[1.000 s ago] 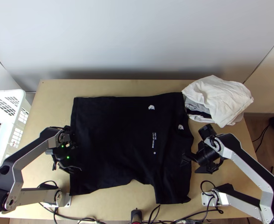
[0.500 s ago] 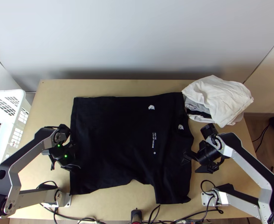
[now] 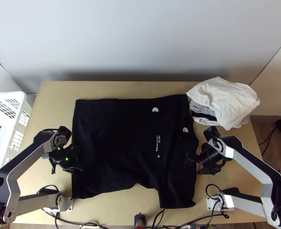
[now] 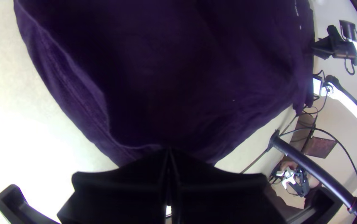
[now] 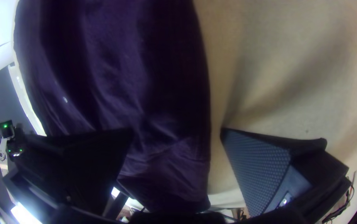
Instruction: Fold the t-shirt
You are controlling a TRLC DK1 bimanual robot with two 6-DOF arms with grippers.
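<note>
– Where is the shirt (image 3: 117, 137)?
– It is spread on the worktop (image 3: 56, 114), its left edge apparently pinched in the left gripper's (image 4: 169, 150) clenched jaws. The right gripper's (image 5: 178, 130) jaws are parted about the right edge.
– What has changed?
– The left jaws have been brought together; the right ones have been nudged inward. A second grip is probably needed before folding.
– Containers?
– A white basket (image 3: 10, 97) is seen at left, contents unclear; white laundry (image 3: 224, 99) is heaped far right.
</note>
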